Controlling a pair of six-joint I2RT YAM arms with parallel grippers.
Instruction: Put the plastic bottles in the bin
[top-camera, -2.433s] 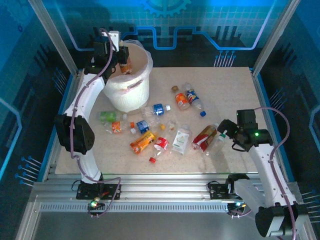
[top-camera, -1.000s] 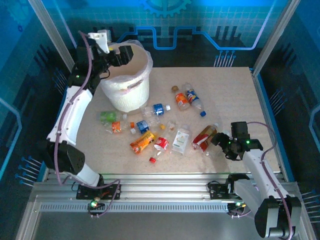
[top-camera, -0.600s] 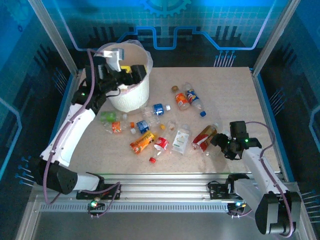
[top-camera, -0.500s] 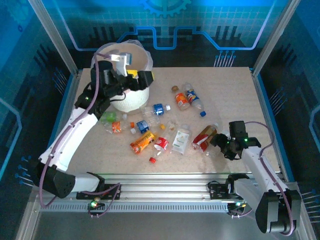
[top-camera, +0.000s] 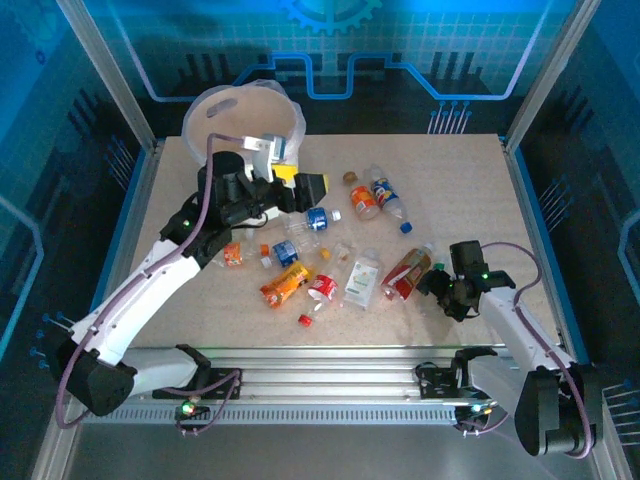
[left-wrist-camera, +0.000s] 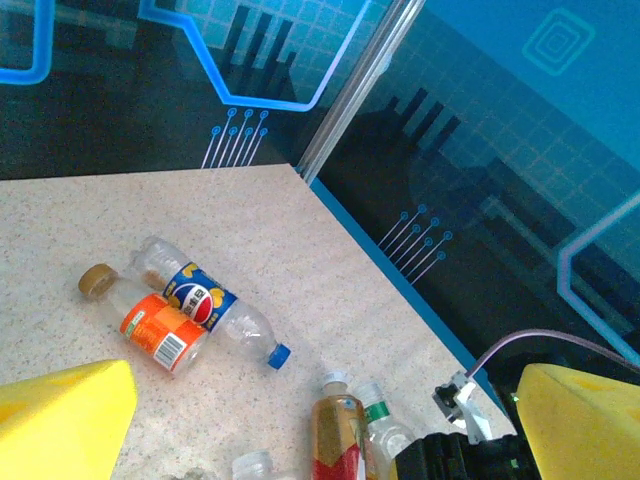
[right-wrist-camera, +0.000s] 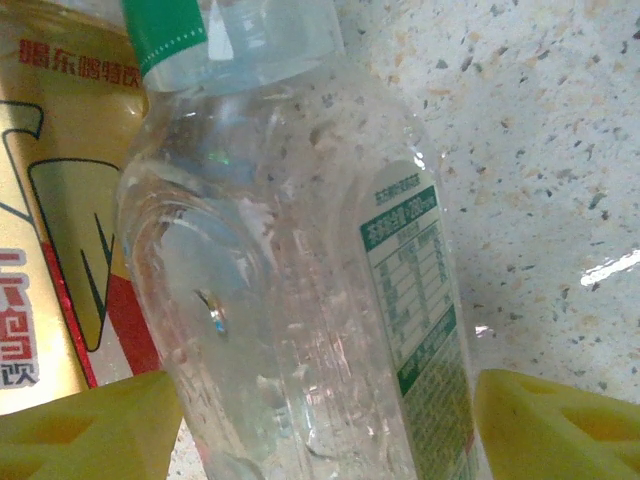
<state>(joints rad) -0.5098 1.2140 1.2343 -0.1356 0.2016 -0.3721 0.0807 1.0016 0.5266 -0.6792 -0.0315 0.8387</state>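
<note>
Clear bottle (right-wrist-camera: 300, 250) lies flat, neck pointing away from the straddling right claw (right-wrist-camera: 320, 400), grip unclear; left claw (left-wrist-camera: 325, 380) spread wide.

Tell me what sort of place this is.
Probably a robotics lab test cell: a table fenced by aluminium framing and blue panels, two arms bolted at its edge, bottles strewn beside a bin.

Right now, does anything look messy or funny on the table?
Yes. Many plastic bottles lie tipped over and scattered across the table, outside the bin. A small red-capped bottle lies near the front edge.
</note>
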